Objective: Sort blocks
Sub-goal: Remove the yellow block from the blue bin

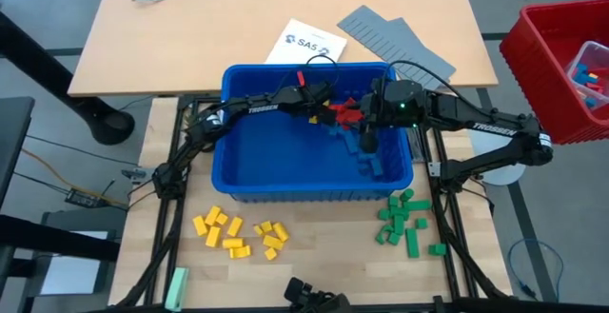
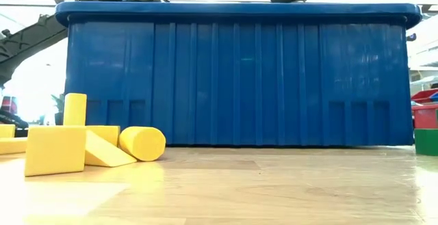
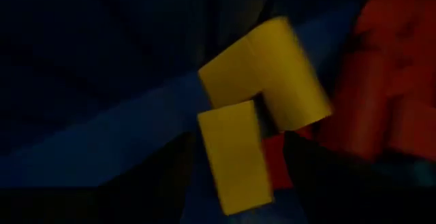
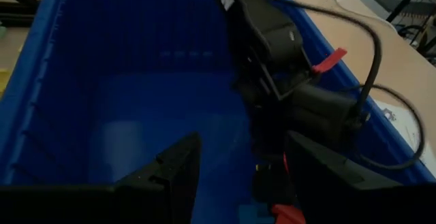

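Note:
A blue bin (image 1: 285,175) stands mid-table and fills the low view (image 2: 239,74). My left gripper (image 1: 326,111) reaches down into it from the left, open, just over two yellow blocks (image 3: 262,108) beside red blocks (image 3: 388,81) (image 1: 344,113). My right gripper (image 4: 242,176) (image 1: 367,140) hangs open above the bin's right half with nothing between its fingers. Blue blocks (image 1: 373,164) lie on the bin floor. Sorted yellow blocks (image 1: 238,232) and green blocks (image 1: 404,220) rest on the table in front of the bin. My left gripper slants down from the table's left, close over the two yellow blocks (image 3: 235,156) on the bin floor. Whether a finger touches them, I cannot tell; the view is dark.
A red crate (image 1: 557,61) holding more blocks sits at the far right. Grey ridged panels (image 1: 395,35) and a printed sheet (image 1: 304,42) lie behind the bin. A pale green bar (image 1: 177,284) lies near the front left.

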Available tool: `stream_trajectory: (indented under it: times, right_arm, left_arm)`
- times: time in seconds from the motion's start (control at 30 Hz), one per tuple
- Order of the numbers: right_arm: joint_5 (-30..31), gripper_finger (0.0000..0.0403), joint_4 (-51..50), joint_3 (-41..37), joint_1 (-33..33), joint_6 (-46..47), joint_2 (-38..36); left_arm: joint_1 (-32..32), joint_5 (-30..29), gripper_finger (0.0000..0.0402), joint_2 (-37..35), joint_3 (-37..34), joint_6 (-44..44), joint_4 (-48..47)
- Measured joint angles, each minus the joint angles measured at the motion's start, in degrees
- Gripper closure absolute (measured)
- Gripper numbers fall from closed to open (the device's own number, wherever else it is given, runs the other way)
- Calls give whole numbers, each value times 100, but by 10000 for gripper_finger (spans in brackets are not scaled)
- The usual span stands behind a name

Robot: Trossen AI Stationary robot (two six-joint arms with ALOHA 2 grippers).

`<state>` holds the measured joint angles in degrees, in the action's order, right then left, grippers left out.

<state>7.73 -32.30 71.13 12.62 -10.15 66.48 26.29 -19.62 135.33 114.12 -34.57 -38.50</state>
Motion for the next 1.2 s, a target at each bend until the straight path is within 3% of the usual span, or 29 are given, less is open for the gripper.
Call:
stream_trajectory:
  times: [0.53,0.8,1.03,1.2]
  right_arm:
    - [0,204,9,0,0,-42,0]
    - [2,204,1,0,0,-42,0]
    - [2,204,-91,0,0,-44,0]
    - [2,204,-42,0,0,-48,0]
  left_arm:
    - [92,94,167,308,-4,261,326]
    - [102,62,254,310,-4,409,348]
    - [65,-38,253,109,91,534,139]
    - [-103,-92,254,-305,548,841,144]
